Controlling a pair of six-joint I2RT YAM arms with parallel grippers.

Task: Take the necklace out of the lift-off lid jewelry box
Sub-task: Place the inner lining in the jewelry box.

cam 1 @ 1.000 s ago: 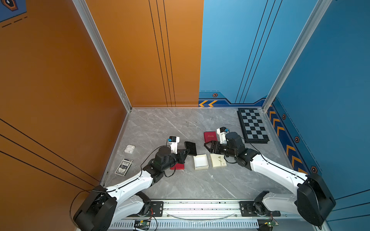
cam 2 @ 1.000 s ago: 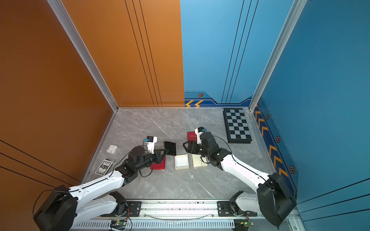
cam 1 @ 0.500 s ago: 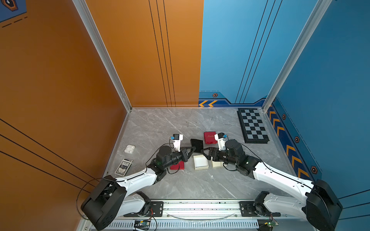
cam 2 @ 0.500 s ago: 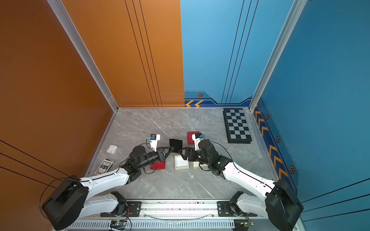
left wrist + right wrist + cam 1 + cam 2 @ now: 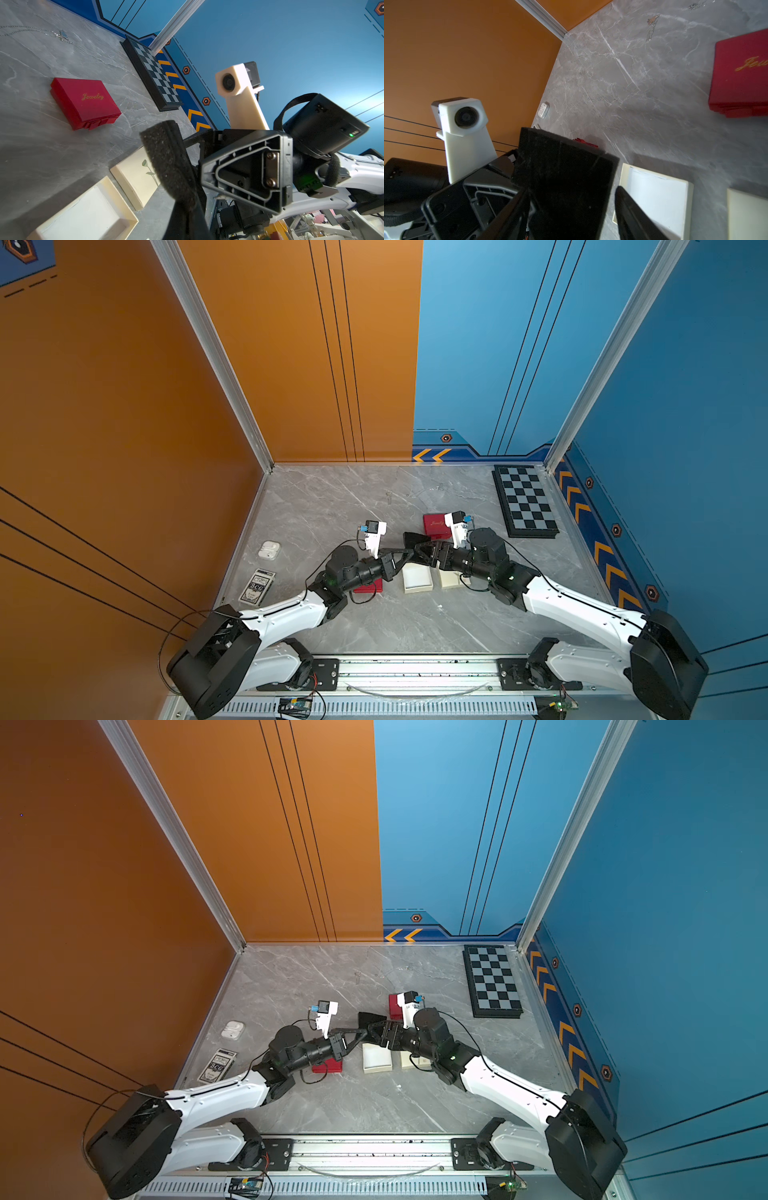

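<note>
The cream lift-off lid jewelry box base (image 5: pixel 417 577) (image 5: pixel 124 216) (image 5: pixel 658 197) stands open, white and bare inside. Its lid (image 5: pixel 449 580) (image 5: pixel 133 174) lies beside it. Above them my left gripper (image 5: pixel 409 555) (image 5: pixel 360 1038) (image 5: pixel 187 218) is shut on a black foam pad (image 5: pixel 415 538) (image 5: pixel 371 1018) (image 5: pixel 166 158) (image 5: pixel 566 176). My right gripper (image 5: pixel 420 549) (image 5: pixel 374 1031) (image 5: pixel 571 190) faces it, open, with its fingers straddling the pad's other edge and a gap on one side. A thin silver necklace (image 5: pixel 62 36) (image 5: pixel 434 488) lies on the table far behind.
A red box marked Jewelry (image 5: pixel 434 524) (image 5: pixel 85 101) (image 5: pixel 741 74) sits behind the grippers, and another red box (image 5: pixel 370 585) sits under my left arm. A chessboard (image 5: pixel 525 502) lies back right. An earbud case (image 5: pixel 269 549) and a card deck (image 5: pixel 257 587) lie left.
My left gripper lifted the foam pad and carried it right. My right gripper swung left from over the lid to meet it, and its jaws narrowed around the pad.
</note>
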